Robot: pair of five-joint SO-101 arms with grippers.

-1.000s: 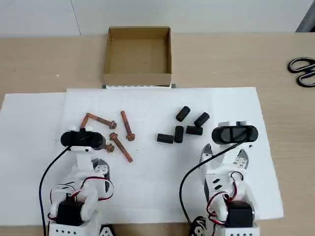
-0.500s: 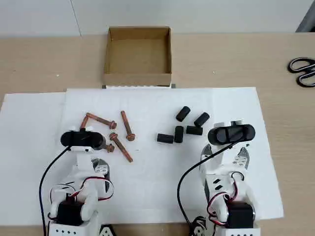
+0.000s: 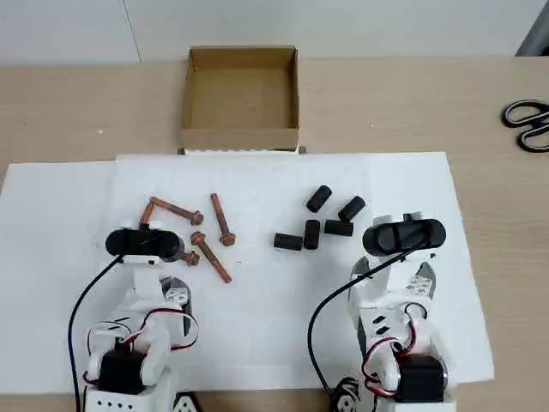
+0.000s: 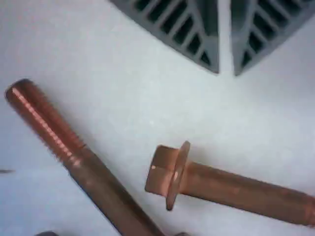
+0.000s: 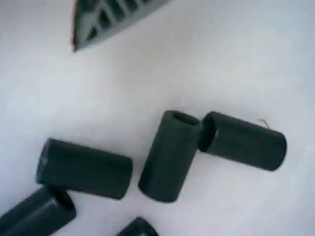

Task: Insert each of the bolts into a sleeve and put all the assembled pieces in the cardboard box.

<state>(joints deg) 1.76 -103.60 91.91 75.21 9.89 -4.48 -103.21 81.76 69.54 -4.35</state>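
Observation:
Several copper bolts (image 3: 222, 219) lie scattered on the left half of the white sheet (image 3: 257, 318), and two of them (image 4: 231, 189) show close up in the left wrist view. Several black sleeves (image 3: 311, 233) lie in a loose cluster at the sheet's middle, some of which (image 5: 170, 155) the right wrist view shows close up. The open cardboard box (image 3: 243, 133) stands beyond the sheet. My left gripper (image 4: 225, 69) hovers just short of a bolt head, shut on nothing. On the right arm (image 3: 405, 233), beside the sleeves, one grey finger (image 5: 113, 19) shows well off to one side, so that gripper is open.
Scissors (image 3: 527, 124) lie on the wooden table at the far right. Bare sheet stretches between the two arms and between the parts and the box.
The right arm's wrist has shifted slightly left toward the sleeves. The left arm, bolts and sleeves have not moved.

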